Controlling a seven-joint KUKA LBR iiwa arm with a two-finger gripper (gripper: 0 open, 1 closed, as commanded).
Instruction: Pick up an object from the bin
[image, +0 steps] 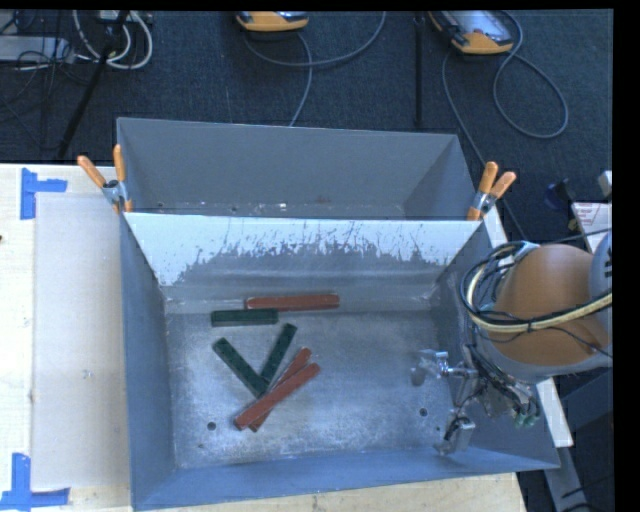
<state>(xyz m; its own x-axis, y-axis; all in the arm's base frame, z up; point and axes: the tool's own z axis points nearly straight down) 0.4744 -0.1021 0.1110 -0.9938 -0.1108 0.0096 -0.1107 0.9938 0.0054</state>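
The hand (447, 398) hangs close to the right wall of the bin (300, 190), fingers spread wide with nothing between them and bare floor to its left. Well apart, left of centre, lie three dark green sticks (243, 317) and three red-brown sticks (292, 301), some crossing.

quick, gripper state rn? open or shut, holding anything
Gripper: open, nothing between its fingers; it is at the right side of the bin, apart from the sticks.
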